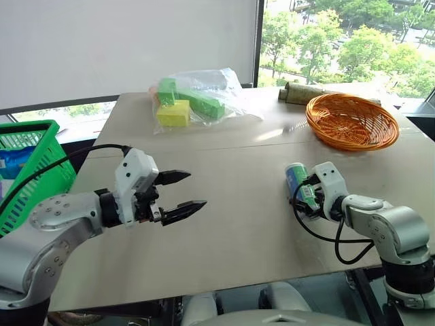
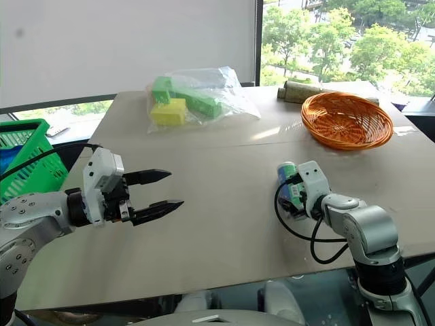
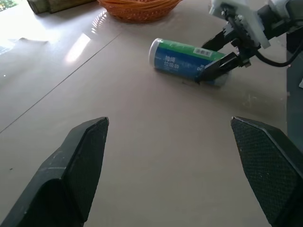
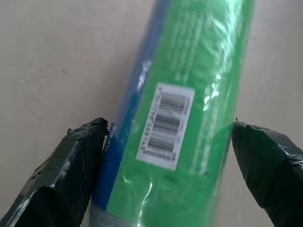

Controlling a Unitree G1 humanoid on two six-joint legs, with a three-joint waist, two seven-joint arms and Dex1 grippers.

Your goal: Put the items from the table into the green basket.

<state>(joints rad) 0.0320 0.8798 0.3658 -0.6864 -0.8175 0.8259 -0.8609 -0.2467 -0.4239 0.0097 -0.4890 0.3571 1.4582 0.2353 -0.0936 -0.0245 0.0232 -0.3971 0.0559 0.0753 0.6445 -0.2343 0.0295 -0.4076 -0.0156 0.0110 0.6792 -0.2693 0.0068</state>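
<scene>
A green-and-blue can (image 1: 296,176) lies on its side on the table (image 1: 231,238), right of the middle. My right gripper (image 1: 304,194) reaches down over the can's near end, open, with one finger on each side. In the right wrist view the can (image 4: 180,109) and its barcode label sit between the black fingertips (image 4: 80,156). My left gripper (image 1: 196,189) hovers open and empty above the table's left half, pointing toward the can (image 3: 187,59). The green basket (image 1: 42,161) stands off the table's left edge, with a blue-and-white item showing inside.
An orange wicker bowl (image 1: 351,121) sits at the back right with a mottled roll (image 1: 307,92) behind it. A clear bag of green and yellow blocks (image 1: 194,102) lies at the back middle. The table's front edge runs just under my arms.
</scene>
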